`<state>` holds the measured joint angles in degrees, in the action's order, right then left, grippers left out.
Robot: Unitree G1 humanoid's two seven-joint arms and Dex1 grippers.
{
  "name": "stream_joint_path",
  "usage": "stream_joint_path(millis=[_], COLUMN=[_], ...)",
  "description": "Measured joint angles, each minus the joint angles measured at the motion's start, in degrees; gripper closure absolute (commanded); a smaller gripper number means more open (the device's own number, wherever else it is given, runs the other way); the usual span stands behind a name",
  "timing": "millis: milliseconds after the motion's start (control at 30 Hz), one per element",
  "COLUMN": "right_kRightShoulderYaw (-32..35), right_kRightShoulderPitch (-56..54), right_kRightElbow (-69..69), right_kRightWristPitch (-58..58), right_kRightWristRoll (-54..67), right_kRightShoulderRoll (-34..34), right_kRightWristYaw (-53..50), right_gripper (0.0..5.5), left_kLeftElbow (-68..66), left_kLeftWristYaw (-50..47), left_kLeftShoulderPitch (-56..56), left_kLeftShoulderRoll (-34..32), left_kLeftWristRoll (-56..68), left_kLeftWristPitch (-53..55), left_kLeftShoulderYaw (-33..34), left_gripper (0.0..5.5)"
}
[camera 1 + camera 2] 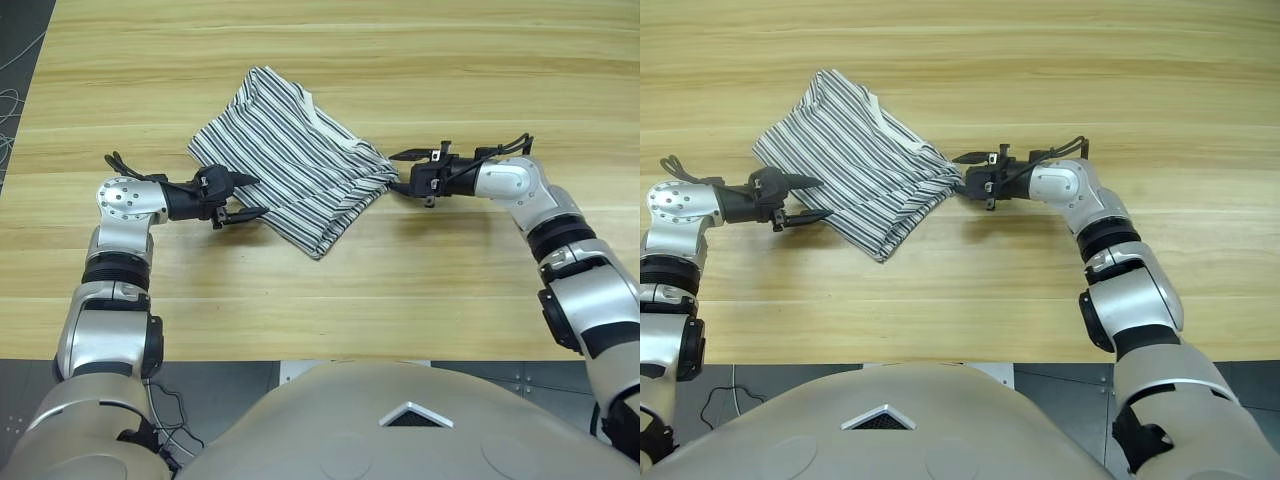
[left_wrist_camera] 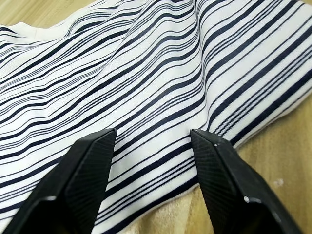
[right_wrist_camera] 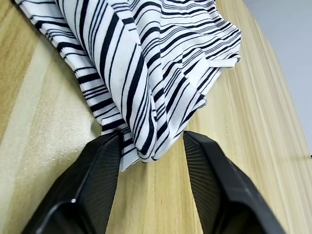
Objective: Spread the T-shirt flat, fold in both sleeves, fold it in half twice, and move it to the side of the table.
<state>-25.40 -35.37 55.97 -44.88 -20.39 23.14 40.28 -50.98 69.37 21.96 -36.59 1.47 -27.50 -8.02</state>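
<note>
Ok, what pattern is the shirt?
The shirt is white with dark stripes, clearest in the left wrist view.

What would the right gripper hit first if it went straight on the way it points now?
The T-shirt: its folded corner lies between the right gripper's open fingers, so it would likely meet cloth at once; whether they touch yet is unclear.

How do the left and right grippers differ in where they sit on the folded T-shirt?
The left gripper is at the left edge of the T-shirt, fingertips over flat cloth. The right gripper is at the shirt's right corner, fingers either side of a bunched stack of folds. The left gripper points rightward into the shirt, the right gripper leftward. Shared: both are open, low over the table, and neither is clamped on cloth.
</note>
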Motion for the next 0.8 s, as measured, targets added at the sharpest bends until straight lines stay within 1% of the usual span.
stream_joint_path(millis=[100,200,233,300,400,433,500,567,633,667,700,733,800], right_kRightShoulderYaw=[0.22,2.06,3.96,7.58,12.32,14.30,17.77,21.89,24.61,23.05,20.10,16.04,11.23], right_kRightShoulderPitch=[0.22,2.13,3.16,3.42,4.11,4.26,4.17,3.94,3.01,2.87,4.17,7.42,12.92], right_kRightElbow=[-0.60,-3.65,-5.92,-9.81,-17.82,-21.06,-25.26,-26.33,-26.52,-28.06,-30.85,-35.37,-40.73], right_kRightWristPitch=[0.12,3.52,6.88,12.78,25.88,31.96,40.43,48.71,53.39,52.30,50.12,48.83,48.82], right_kRightWristRoll=[2.64,10.06,15.36,22.90,34.86,39.61,45.78,51.16,53.23,50.36,47.24,44.47,42.15], right_kRightShoulderRoll=[0.32,0.42,0.04,-1.24,-3.64,-4.17,-4.31,-3.54,-1.97,-0.55,0.58,1.70,3.00], right_kRightWristYaw=[4.55,14.27,18.39,22.06,26.84,28.31,29.59,30.55,30.61,30.96,32.65,35.98,39.86], right_gripper=[3.28,3.28,3.28,3.28,3.28,3.28,3.28,3.28,3.28,3.28,3.28,3.28,3.28], left_kLeftElbow=[-0.02,-0.08,-0.12,-0.22,-0.03,1.37,5.50,9.93,13.81,15.56,16.52,17.37,17.99], left_kLeftWristYaw=[0.00,0.00,0.00,0.00,0.29,1.59,4.36,6.51,7.27,7.56,7.58,7.58,7.57], left_kLeftShoulderPitch=[0.05,0.12,0.14,0.19,0.22,0.18,0.11,-0.38,-1.74,-2.61,-3.08,-3.64,-4.49], left_kLeftShoulderRoll=[0.00,0.03,0.04,0.09,0.40,0.90,2.03,2.44,2.46,2.54,2.62,2.67,2.74], left_kLeftWristRoll=[-0.04,-0.07,-0.07,-0.08,0.64,2.84,7.47,11.52,13.58,13.93,13.99,13.97,13.88], left_kLeftWristPitch=[0.00,-0.01,-0.01,-0.02,0.36,1.69,4.85,8.26,11.10,12.03,12.42,12.90,13.33], left_kLeftShoulderYaw=[0.00,0.00,0.01,0.01,0.38,1.22,2.77,4.12,4.46,4.42,4.36,4.28,4.16], left_gripper=[2.69,2.69,2.69,2.69,2.69,2.69,2.69,2.69,2.69,2.69,2.69,2.69,2.69])
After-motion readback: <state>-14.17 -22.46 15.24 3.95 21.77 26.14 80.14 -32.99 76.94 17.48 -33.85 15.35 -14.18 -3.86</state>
